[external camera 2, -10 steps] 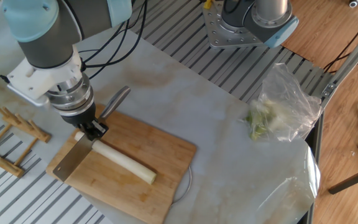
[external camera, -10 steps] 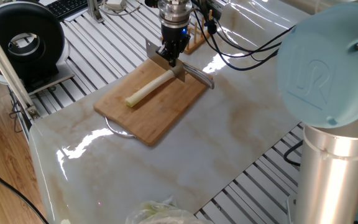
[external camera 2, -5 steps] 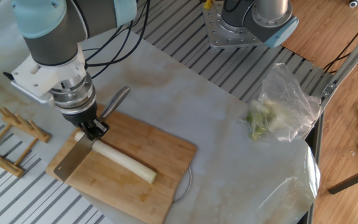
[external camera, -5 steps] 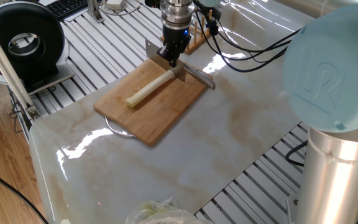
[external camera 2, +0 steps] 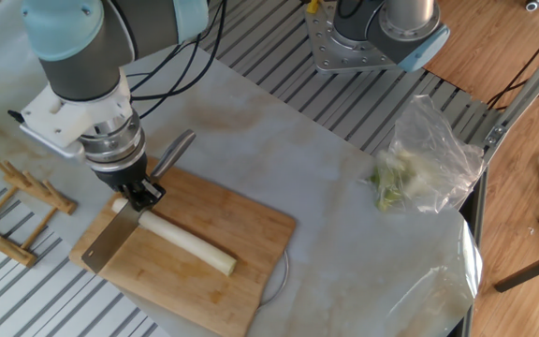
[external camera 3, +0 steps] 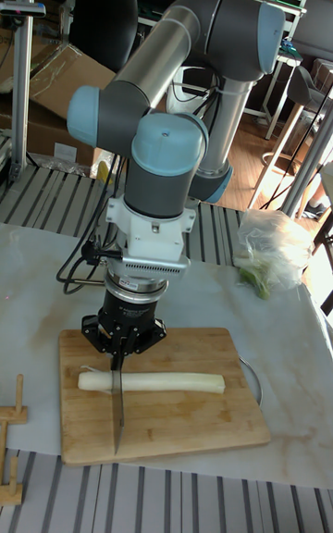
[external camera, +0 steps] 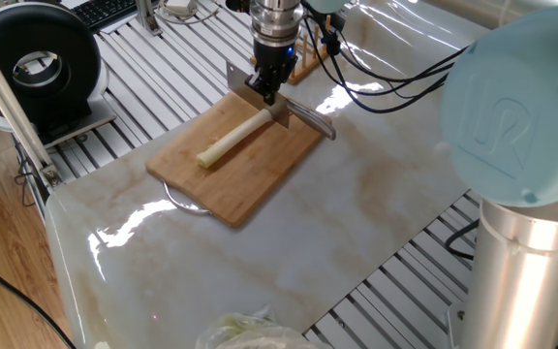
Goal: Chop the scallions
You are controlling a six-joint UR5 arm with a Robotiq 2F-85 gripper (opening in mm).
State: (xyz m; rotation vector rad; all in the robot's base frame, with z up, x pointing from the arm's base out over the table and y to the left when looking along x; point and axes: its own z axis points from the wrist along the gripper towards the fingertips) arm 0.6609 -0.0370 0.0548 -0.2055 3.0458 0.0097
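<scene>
The scallion [external camera 3: 153, 383] is one whole, thick, smooth stalk, pale cream-white along most of its length and shading to yellowish-green at one end, lying flat along the length of the rectangular light-brown bamboo cutting board [external camera: 235, 189], its grain running lengthwise and its corners rounded. The board rests on a glossy marble-patterned sheet surface [external camera 2: 344, 215] with beige veining and bright reflections, laid over a ribbed metal slatted frame. A cleaver with a flat, dull grey rectangular blade [external camera 2: 110, 239] and a curved silver metal handle [external camera: 308, 114] stands edge-down across the white end of the stalk, at the board's far end in the one fixed view; in the tall fixed view the blade appears as a thin line crossing the stalk close to its white tip. The black two-finger gripper [external camera 2: 138, 195] at the end of the grey and pale blue robot arm [external camera 3: 166, 158] is closed around the top of the cleaver where blade meets handle, its fingers pinched narrowly on it. Beyond the board's far corner stands a small wooden peg rack [external camera 2: 12, 201]. Well apart from the board, near the surface's edge, lies a crumpled clear plastic bag [external camera 2: 429, 159] holding pale green leafy stems.
</scene>
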